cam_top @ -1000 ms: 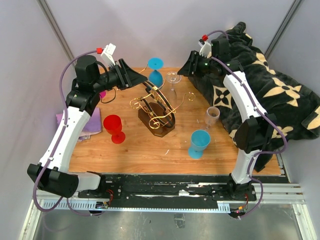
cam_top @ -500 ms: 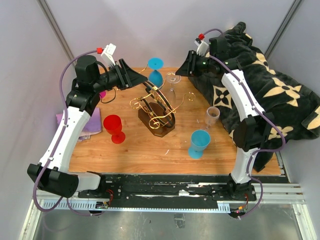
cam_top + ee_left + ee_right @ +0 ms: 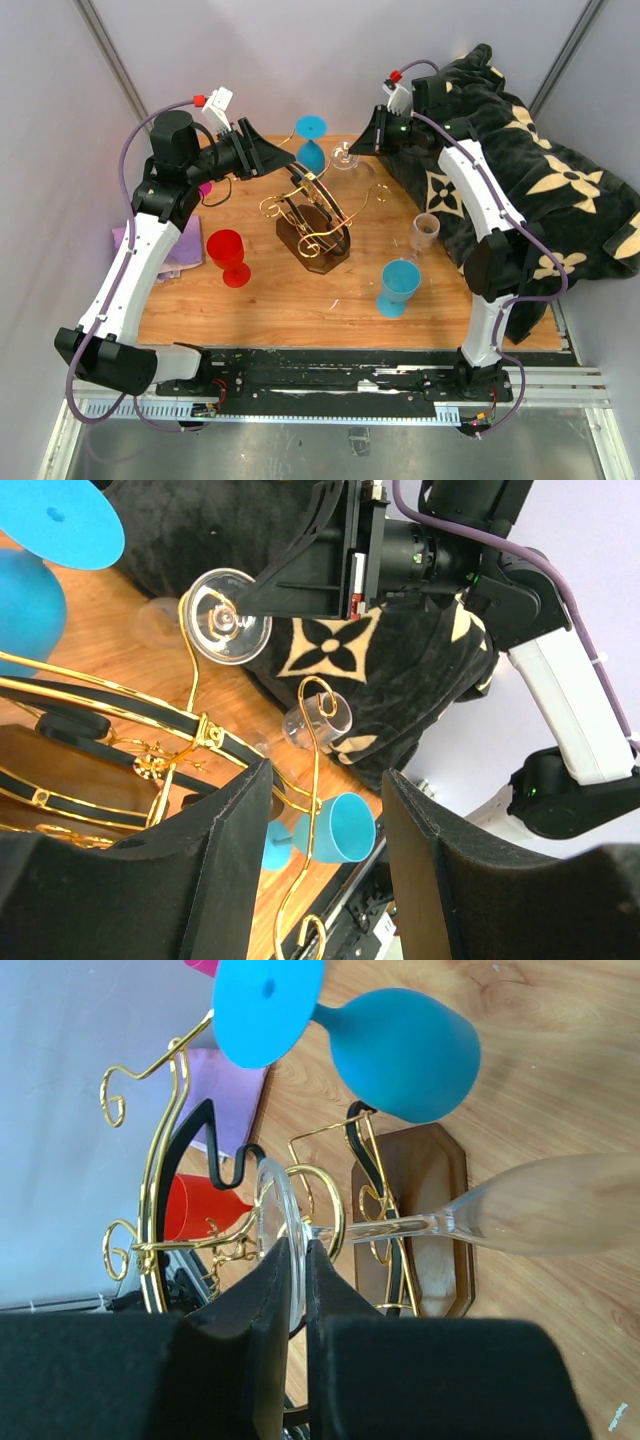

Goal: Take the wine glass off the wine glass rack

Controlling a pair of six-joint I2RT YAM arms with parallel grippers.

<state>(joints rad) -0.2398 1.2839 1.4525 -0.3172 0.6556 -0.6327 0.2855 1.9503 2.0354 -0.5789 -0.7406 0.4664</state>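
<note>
Right pincer [image 3: 297,1265] on wine glass [image 3: 520,1205], over wooden table [image 3: 290,300], pale walls [image 3: 250,60]

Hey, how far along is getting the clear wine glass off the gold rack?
Done: the right gripper is shut on the round foot of the clear wine glass. In hand: its stem sits by a scroll of the gold wire rack on its dark wooden base. Left: drawing it clear. The left gripper is open.

White-and-black arms [image 3: 135,262], purple cables [image 3: 150,117]
</note>
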